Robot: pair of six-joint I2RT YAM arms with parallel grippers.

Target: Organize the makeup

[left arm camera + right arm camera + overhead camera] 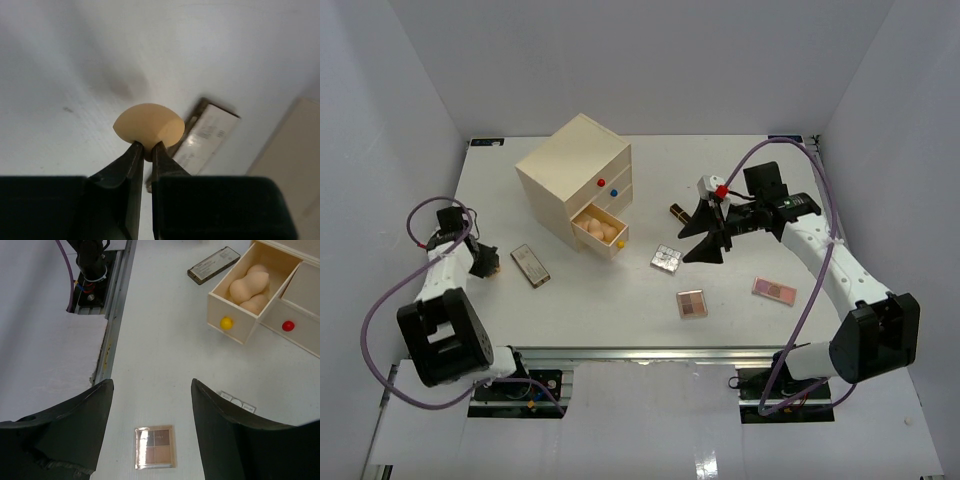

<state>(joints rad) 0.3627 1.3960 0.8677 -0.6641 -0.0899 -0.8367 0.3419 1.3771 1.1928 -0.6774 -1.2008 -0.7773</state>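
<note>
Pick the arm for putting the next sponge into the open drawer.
Left. Its tool is shut on a sponge, and the open drawer sits off to its right. The right tool is open and empty, aimed mostly sideways, to the left.

Two arms, same build: white link shells, black joint blocks. Left arm (445,290), lower left of the top view, had a bulky black base joint and a purple cable (415,215) looped beside it. Right arm (840,275), right side, had a big black shoulder block and a long purple lead (825,185) arched along it. A red part (721,190) sat on a white piece by its wrist. Right pincer (700,240) was matte black, with broad fingers (225,440) that tapered to curved tips. Left pincer (147,149) was black, with slim fingers (134,170) showing brownish inner edges on a boxy black body.
</note>
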